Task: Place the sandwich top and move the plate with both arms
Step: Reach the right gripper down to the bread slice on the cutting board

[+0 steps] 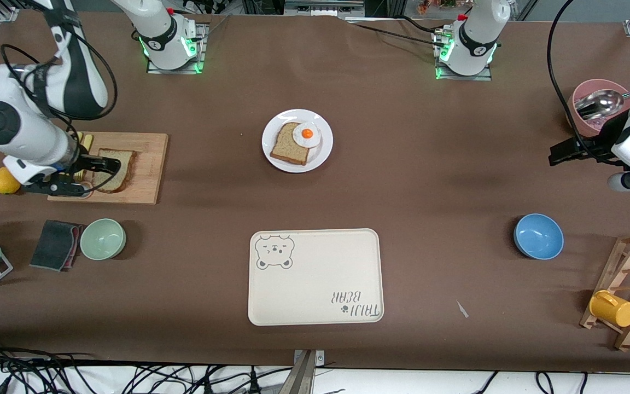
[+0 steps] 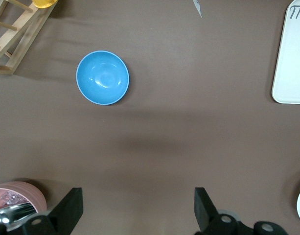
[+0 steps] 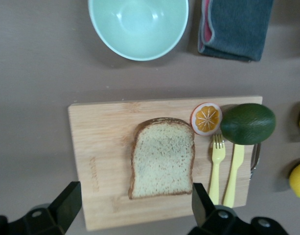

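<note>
Right hand (image 1: pixel 104 163) hangs over the wooden cutting board (image 1: pixel 145 175) at the right arm's end of the surface, fingers (image 3: pixel 66 205) spread wide, holding nothing. Sandwich top (image 3: pixel 163 156) lies flat on the board directly under that hand, untouched. On the same board beside the slice: an orange half (image 3: pixel 206 118), a green avocado (image 3: pixel 247 123), a yellow fork (image 3: pixel 216 166).

Plate (image 1: pixel 272 156) sits mid-surface, nearer the robot bases than the bear-printed tray (image 1: pixel 315 276); it carries a tanner bread slice (image 1: pixel 289 146) with a fried egg (image 1: pixel 307 134) on top.

Left hand (image 2: pixel 137 208) is over bare brown surface at the left arm's end, fingers wide apart, empty; arm waits. Blue bowl (image 2: pixel 102 77) sits near it, pink cup with spoon (image 1: pixel 596 106) beside the arm.

Green bowl (image 1: pixel 103 238) and dark folded cloth (image 1: pixel 55 244) lie nearer the front camera than the board.
</note>
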